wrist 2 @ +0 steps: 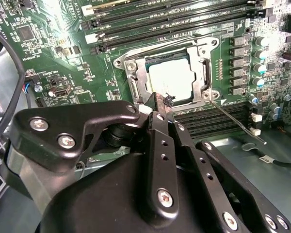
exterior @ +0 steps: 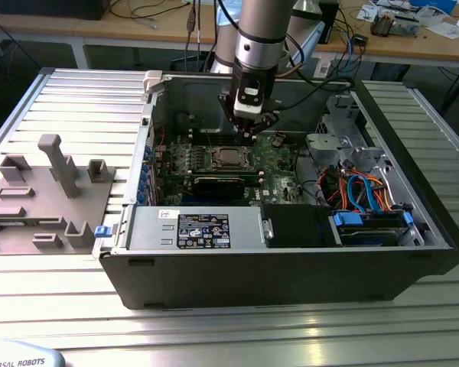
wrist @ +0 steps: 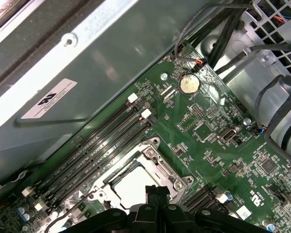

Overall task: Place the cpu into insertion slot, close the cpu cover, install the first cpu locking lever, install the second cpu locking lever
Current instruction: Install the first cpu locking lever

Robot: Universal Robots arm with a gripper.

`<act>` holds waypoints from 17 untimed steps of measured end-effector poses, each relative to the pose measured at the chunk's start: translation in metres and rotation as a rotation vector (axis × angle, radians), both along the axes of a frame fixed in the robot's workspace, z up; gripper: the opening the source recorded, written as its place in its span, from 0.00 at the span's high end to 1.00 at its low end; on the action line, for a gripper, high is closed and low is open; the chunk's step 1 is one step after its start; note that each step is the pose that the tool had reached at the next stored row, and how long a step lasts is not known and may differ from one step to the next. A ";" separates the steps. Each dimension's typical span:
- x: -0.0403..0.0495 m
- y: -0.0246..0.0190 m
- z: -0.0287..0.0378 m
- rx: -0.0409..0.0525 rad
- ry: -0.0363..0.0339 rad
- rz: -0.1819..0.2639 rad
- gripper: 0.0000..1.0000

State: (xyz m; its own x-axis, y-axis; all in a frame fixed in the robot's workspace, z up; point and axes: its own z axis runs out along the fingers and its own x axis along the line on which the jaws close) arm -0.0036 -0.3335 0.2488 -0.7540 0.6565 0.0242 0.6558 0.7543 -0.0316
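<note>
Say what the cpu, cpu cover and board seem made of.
The cpu: metal top, dull silver, glaring pale under the light. The cpu cover: thin sheet metal, bright and shiny with sharp reflections. The board: probably a fibreglass laminate, with a glossy green coating and fine traces; its core cannot be confirmed.

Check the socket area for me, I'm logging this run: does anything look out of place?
One thing: a thin locking lever sticks out slantwise from a corner of the cpu cover, apparently unlatched. The cpu sits squarely in its window; nothing looks damaged.
</note>
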 end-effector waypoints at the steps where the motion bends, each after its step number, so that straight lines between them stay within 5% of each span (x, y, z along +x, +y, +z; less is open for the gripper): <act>1: 0.0000 0.0000 0.0000 0.0000 -0.0001 0.003 0.89; 17: 0.0000 0.0000 0.0000 0.0000 -0.0001 0.052 0.89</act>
State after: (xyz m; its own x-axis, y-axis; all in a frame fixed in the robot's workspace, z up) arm -0.0036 -0.3335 0.2488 -0.7873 0.6161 0.0242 0.6154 0.7876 -0.0316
